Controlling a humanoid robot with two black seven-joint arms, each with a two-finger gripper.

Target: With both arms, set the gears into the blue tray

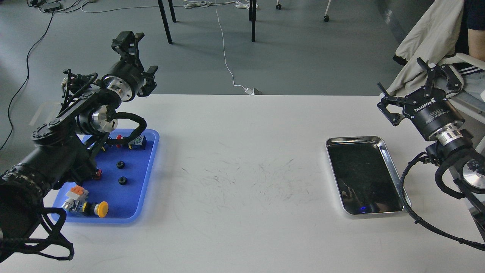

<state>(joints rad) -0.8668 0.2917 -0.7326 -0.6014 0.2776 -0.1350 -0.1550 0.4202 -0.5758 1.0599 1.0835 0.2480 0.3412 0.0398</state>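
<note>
Two small black gears [120,164] [122,180] lie near the middle of the blue tray [138,191], which sits at the table's left. My left arm rises over the tray's left side. Its gripper [128,41] is held high beyond the table's far edge, pointing up and away; it is dark and its fingers are spread open. At the far right, my right gripper [399,74] stands open and empty above the table's right edge, well clear of the tray.
Several coloured push-button switches share the blue tray, among them a yellow one [99,208] and a red one [119,139]. An empty steel tray [383,146] lies at the right. A chair with a beige jacket [424,41] stands behind my right gripper.
</note>
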